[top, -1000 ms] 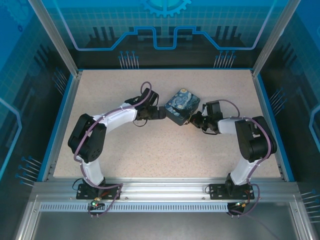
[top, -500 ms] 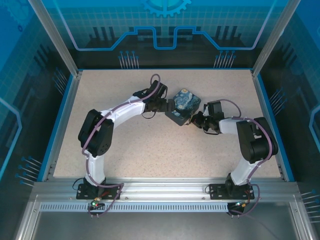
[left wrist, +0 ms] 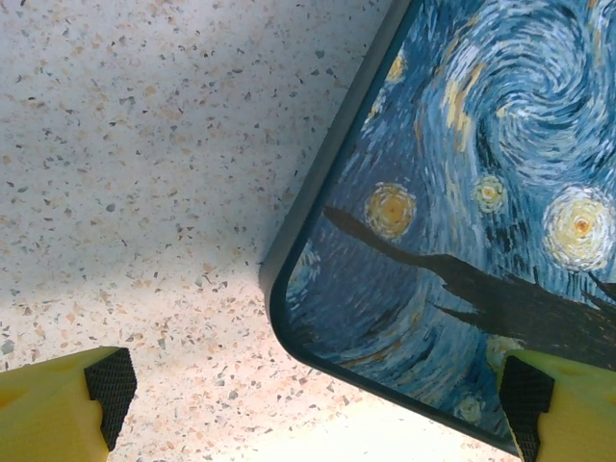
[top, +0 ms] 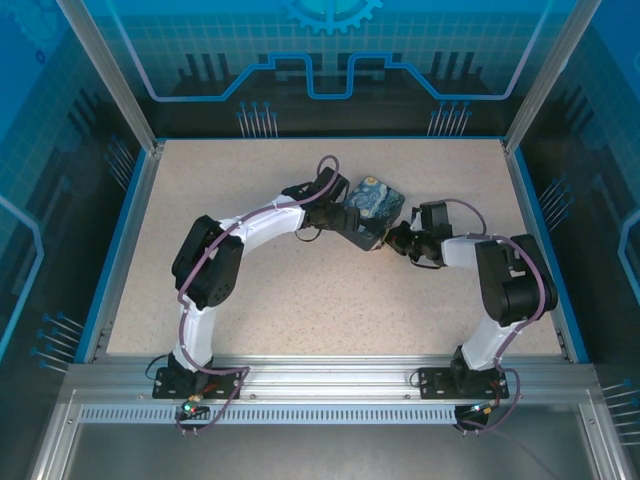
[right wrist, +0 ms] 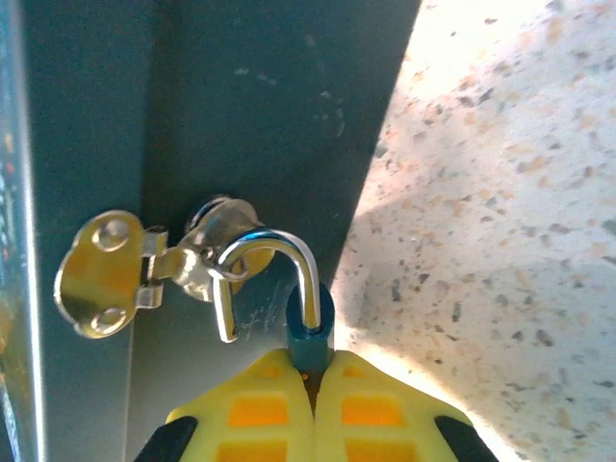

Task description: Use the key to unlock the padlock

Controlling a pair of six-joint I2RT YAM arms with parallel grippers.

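**Item 1, box** (top: pixel 370 208): dark blue, with a swirling starry-night painting on the lid. It stands on the speckled table (top: pixel 300 300). All places below are given from this box.

**Item 2, left gripper** (top: pixel 336 212): sits at the box's left side.
- Its 2 yellow fingers are spread wide, released, and hold nothing.
- Of the black pads (left wrist: pixel 108 390), 1 hangs over bare table just beside the box's rounded corner. The other hangs over the painted lid.

**Item 3, right gripper** (right wrist: pixel 313 364): sits at the box's near right side, facing its dark side wall. The 2 yellow fingers (right wrist: pixel 260 414) are clenched together, grasping the padlock by its body.

**Item 4, padlock** (right wrist: pixel 310 325): a small blue body with a silver shackle (right wrist: pixel 279 252).
- It lies against the box's side wall.
- The shackle is hooked through the loop of the brass hasp (right wrist: pixel 101 274) fixed to that wall.
- The shackle's short leg ends free, beside the body and outside it.
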